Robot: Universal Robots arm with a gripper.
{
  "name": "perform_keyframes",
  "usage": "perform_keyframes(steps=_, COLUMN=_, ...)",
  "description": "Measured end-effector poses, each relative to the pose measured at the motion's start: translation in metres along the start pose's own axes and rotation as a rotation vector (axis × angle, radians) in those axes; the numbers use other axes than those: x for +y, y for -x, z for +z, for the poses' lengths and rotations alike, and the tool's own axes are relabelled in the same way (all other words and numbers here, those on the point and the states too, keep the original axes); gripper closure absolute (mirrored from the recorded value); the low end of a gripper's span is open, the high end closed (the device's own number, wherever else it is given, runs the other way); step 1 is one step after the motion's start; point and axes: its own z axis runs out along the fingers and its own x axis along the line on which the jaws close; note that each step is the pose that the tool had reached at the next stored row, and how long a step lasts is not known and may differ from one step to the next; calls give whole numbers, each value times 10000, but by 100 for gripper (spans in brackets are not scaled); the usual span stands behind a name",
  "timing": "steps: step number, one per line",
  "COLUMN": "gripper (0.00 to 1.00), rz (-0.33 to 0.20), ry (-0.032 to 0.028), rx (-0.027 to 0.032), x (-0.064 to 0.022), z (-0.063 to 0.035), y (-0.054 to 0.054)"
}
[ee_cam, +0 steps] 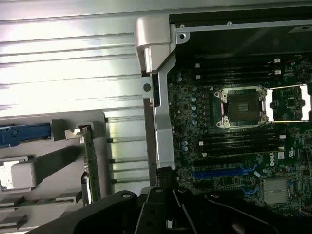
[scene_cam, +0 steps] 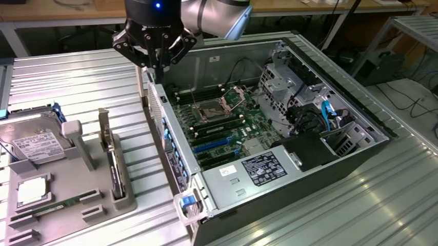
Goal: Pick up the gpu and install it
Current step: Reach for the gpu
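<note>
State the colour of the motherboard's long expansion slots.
Blue; the expansion slots show best in the exterior view.

Grey arm (scene_cam: 220, 15) overhead, pincer (scene_cam: 157, 70) downward, closed, empty.

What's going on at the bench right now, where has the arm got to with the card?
The gripper hangs over the rear edge of the open computer case, carrying nothing. The gpu stands on edge in the grey holder beside the case, not yet picked up. The blue slots on the motherboard have no card in them, so nothing is installed so far.
</note>
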Motion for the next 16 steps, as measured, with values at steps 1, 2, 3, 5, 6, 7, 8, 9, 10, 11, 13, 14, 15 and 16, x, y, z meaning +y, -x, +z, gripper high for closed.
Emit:
perform_keyframes(steps=1, gripper=89, rz=0, ry=-1, rx=0, x=-1, z=0, y=-9)
perform_keyframes(steps=2, gripper=89, rz=0, ry=0, rx=0, x=-2, z=1, y=-26)
perform_keyframes(steps=3, gripper=89, rz=0, ry=-1, rx=1, x=-3, z=0, y=-35)
perform_keyframes(steps=5, gripper=89, rz=0, ry=0, rx=1, x=-4, z=1, y=-55)
perform_keyframes(steps=6, gripper=89, rz=0, ry=-1, rx=1, x=-5, z=1, y=-64)
perform_keyframes(steps=7, gripper=89, rz=0, ry=-1, rx=1, x=-6, z=2, y=-79)
perform_keyframes(steps=8, gripper=89, rz=0, ry=-1, rx=2, x=-7, z=1, y=-90)
perform_keyframes(steps=9, gripper=89, rz=0, ry=-1, rx=2, x=-8, z=1, y=-108)
perform_keyframes(steps=10, gripper=89, rz=-1, ry=0, rx=1, x=-11, z=2, y=-134)
perform_keyframes(steps=11, gripper=89, rz=-1, ry=0, rx=1, x=-11, z=2, y=-145)
perform_keyframes(steps=13, gripper=89, rz=0, ry=0, rx=2, x=-14, z=2, y=-176)
perform_keyframes(steps=14, gripper=89, rz=0, ry=-1, rx=2, x=-15, z=2, y=-189)
perform_keyframes(steps=15, gripper=89, rz=0, ry=-1, rx=2, x=-15, z=2, y=-197)
perform_keyframes(steps=16, gripper=89, rz=0, ry=0, rx=1, x=-17, z=2, y=-221)
